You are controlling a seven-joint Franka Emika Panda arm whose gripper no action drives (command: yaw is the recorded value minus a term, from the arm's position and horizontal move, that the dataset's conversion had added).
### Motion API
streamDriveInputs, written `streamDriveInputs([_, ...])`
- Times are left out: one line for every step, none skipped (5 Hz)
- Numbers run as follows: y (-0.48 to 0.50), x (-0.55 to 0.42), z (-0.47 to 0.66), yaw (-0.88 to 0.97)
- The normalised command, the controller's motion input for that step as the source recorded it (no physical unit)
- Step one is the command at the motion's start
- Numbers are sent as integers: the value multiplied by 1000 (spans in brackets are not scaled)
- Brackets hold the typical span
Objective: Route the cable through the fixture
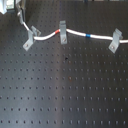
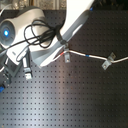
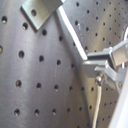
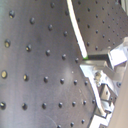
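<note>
White cable [image 1: 75, 33] lay strung across the far part of the black perforated breadboard [image 1: 65, 90], running through three grey metal clips. Carried a red band [image 1: 57, 31] just beside the middle clip [image 1: 63, 31] and a blue band [image 1: 88, 36] between the middle clip and the clip [image 1: 115, 40] near the first exterior view's right edge. Passed by the third clip [image 1: 29, 38] toward the first exterior view's left, then climbed to the far left corner.

In the second exterior view, same cable [image 2: 90, 56] seen sagging between the middle clip [image 2: 65, 52] and the outer clip [image 2: 107, 62], with the third clip [image 2: 26, 68] standing apart near the white arm [image 2: 75, 20]. Arm draped with black hoses [image 2: 35, 27] and reaching low over the cable's end by the middle clip.

In the first wrist view, cable [image 3: 70, 30] ran down to the gripper [image 3: 102, 65]; metal fingers [image 3: 95, 66] seemed closed around the cable there, though blurred. Second wrist view showed the cable [image 4: 76, 25] likewise meeting the fingers [image 4: 97, 60].
</note>
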Motion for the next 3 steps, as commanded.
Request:
streamDriveInputs([-7,-5,34,0])
streamDriveInputs([10,8,0,0])
streamDriveInputs([0,0,0,-3])
